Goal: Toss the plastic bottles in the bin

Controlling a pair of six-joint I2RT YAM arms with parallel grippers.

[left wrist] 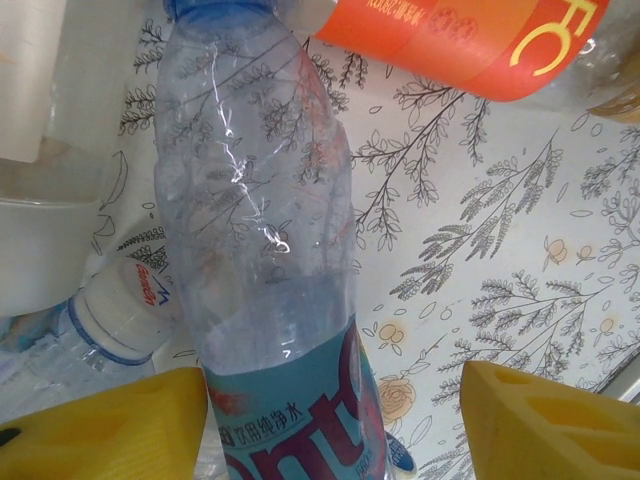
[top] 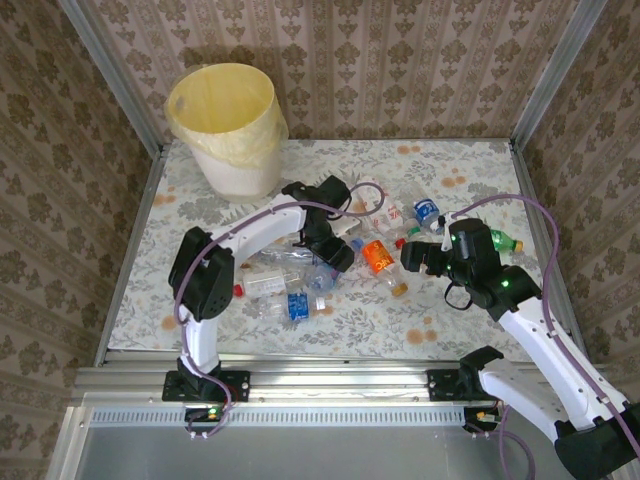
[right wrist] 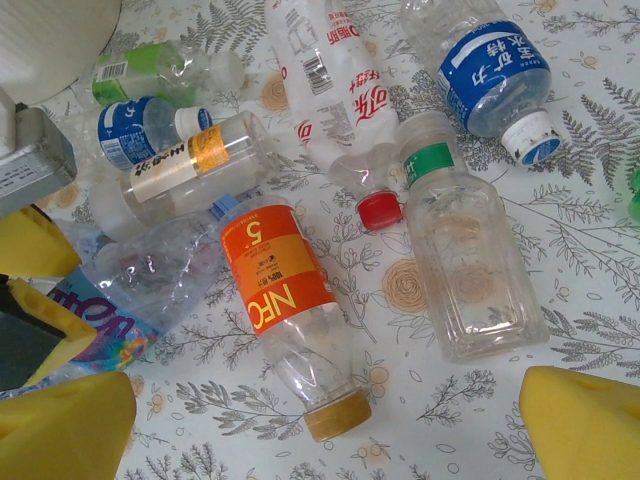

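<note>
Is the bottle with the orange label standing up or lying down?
Lying down. The orange-label bottle rests on its side, its whole length flat along the table.

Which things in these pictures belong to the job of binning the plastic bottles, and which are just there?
Part of the job:
bin; orange-label bottle; teal-label bottle; red-cap bottle; square bottle; left gripper; right gripper.

Just there:
flowered tablecloth; wallpapered wall; metal rail.
</note>
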